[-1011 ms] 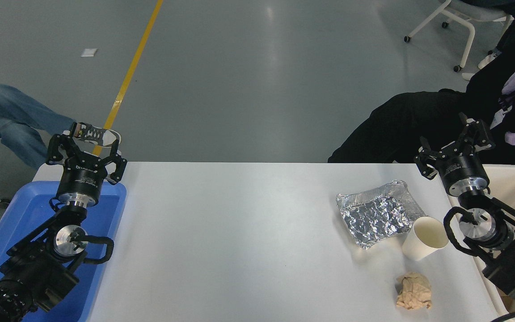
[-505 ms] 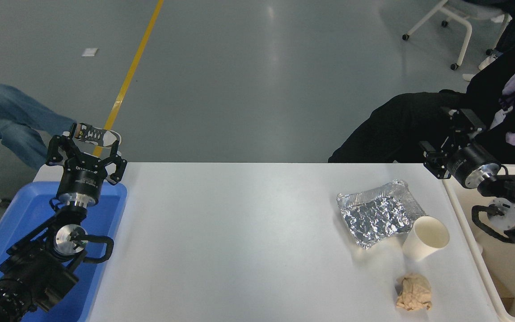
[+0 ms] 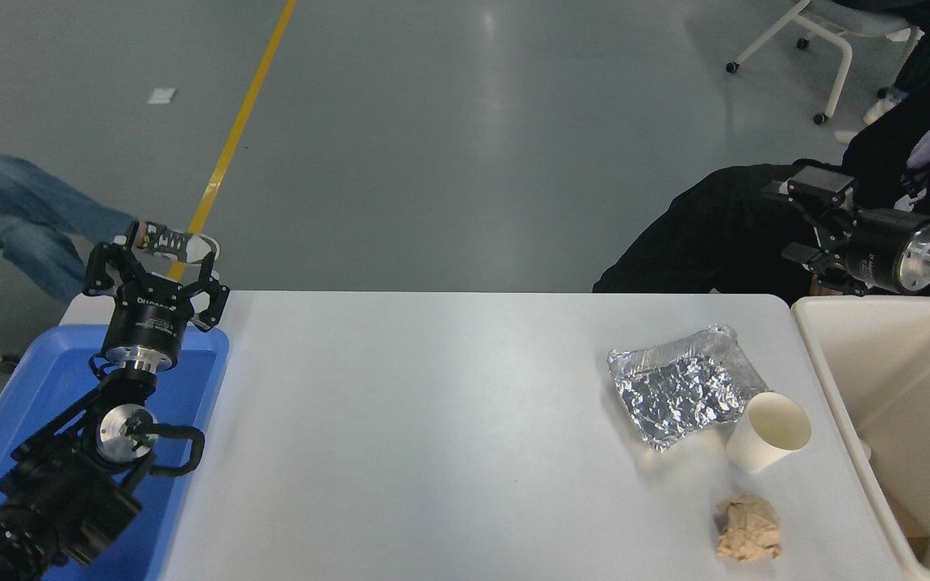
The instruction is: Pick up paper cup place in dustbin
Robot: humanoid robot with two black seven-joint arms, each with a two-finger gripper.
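Note:
The white paper cup [image 3: 768,432] lies tilted on the table near its right edge, mouth turned up and right, touching the foil tray's corner. The cream dustbin [image 3: 824,355] stands just right of the table, about a hand's width from the cup. My right gripper [image 3: 802,218] hangs in the air beyond the dustbin's far corner, pointing left, open and holding nothing, well away from the cup. Over the blue tray at the lower left, my left gripper [image 3: 154,262] stays parked and open.
A crinkled silver foil tray [image 3: 679,387] lies just left of the cup. A crumpled tan paper ball [image 3: 747,528] sits nearer me. The blue tray [image 3: 29,387] is at the left edge. A person in black [image 3: 723,218] sits behind the right gripper.
My right arm has lifted only slightly and shifted a little near the dustbin's far corner, its gripper turning to point left. Cup and left arm have not moved.

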